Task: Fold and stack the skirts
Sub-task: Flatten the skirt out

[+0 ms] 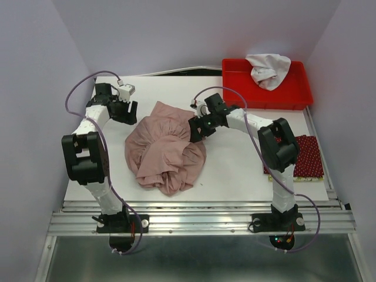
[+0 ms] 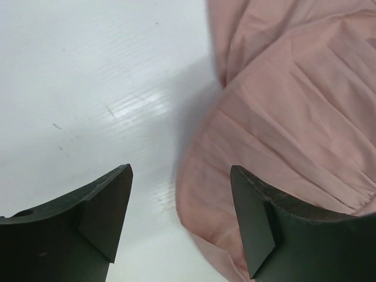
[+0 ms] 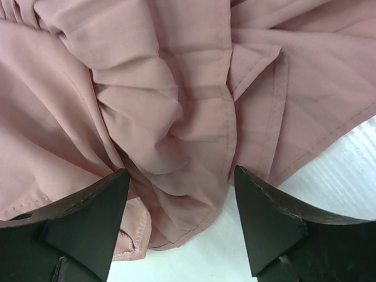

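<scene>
Top external view: the dusty-pink skirt (image 1: 166, 147) lies in a rumpled heap at the middle of the white table (image 1: 235, 176). Bare tabletop shows on every side of the skirt, with the widest open stretch to its right and a narrower band between its near hem and the metal rail (image 1: 205, 220) at the table's front edge. The left gripper (image 1: 126, 111) hangs just off the skirt's far-left edge. The right gripper (image 1: 197, 129) sits over the skirt's far-right edge. Well to the right of the skirt, at the table's right edge, the dark red skirt (image 1: 308, 155) with small white dots lies flat as a neat rectangle. Beyond the skirt to the far right stands a red plastic bin (image 1: 294, 97) with a crumpled white cloth (image 1: 267, 69) draped in it.

Left wrist view: the dark fingers (image 2: 100, 211) are spread wide with nothing between them. One stands over the smooth, glossy, faintly scratched table, the other over the skirt's rounded, finely pleated edge.

Right wrist view: this claw too is spread and pinches nothing. Below it the thin matte cloth bunches into deep gathers with stitched hems, and a corner of ribbed white tabletop shows to the skirt's right.
</scene>
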